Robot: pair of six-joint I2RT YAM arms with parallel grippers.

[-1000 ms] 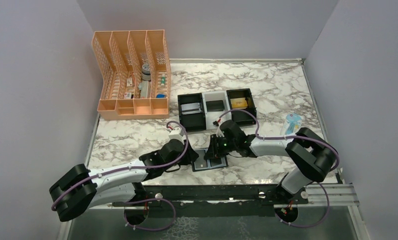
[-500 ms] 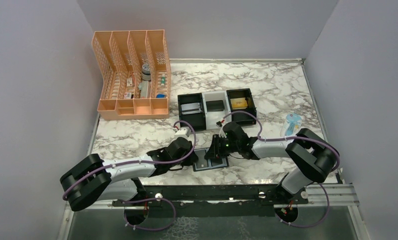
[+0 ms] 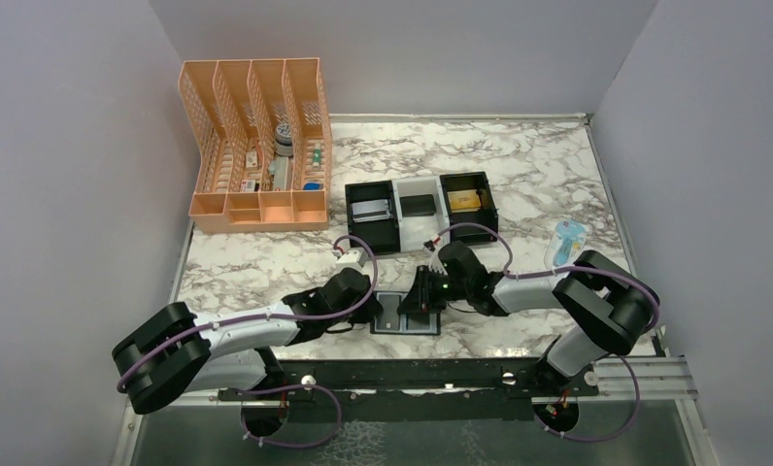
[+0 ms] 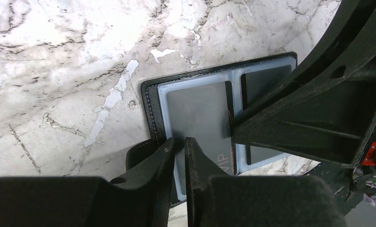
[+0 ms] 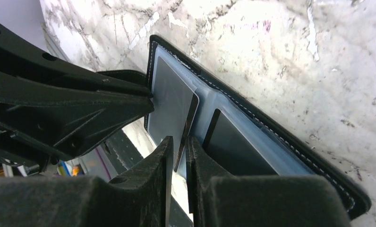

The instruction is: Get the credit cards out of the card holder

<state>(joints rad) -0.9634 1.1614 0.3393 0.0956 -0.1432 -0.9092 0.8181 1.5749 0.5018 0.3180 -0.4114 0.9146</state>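
Note:
The card holder point(image 3: 403, 321) lies open on the marble near the table's front edge, its blue-grey lining up point(image 4: 163, 101). A dark grey credit card point(image 4: 200, 109) sits in its left pocket and a second one point(image 4: 266, 80) in the right pocket. My left gripper point(image 4: 181, 140) is shut on the card holder's left edge, beside the snap tab. My right gripper point(image 5: 179, 138) reaches in from the right. The inner edge of the left credit card point(image 5: 169, 101) is tilted up out of its pocket and pinched between the right gripper's jaws. In the top view both grippers point(image 3: 375, 309) point(image 3: 423, 303) cover part of the card holder.
Three square trays stand behind the card holder: black point(image 3: 371, 216), white point(image 3: 419, 206) and black point(image 3: 467, 199). A peach desk organiser point(image 3: 256, 146) stands at the back left. A blue-and-white packet point(image 3: 567, 241) lies at the right. The table's front edge is just below the card holder.
My left gripper has come down onto the card holder's edge and its jaws have narrowed. The right gripper has shifted slightly right and nearer, and the card holder turned a little with it.

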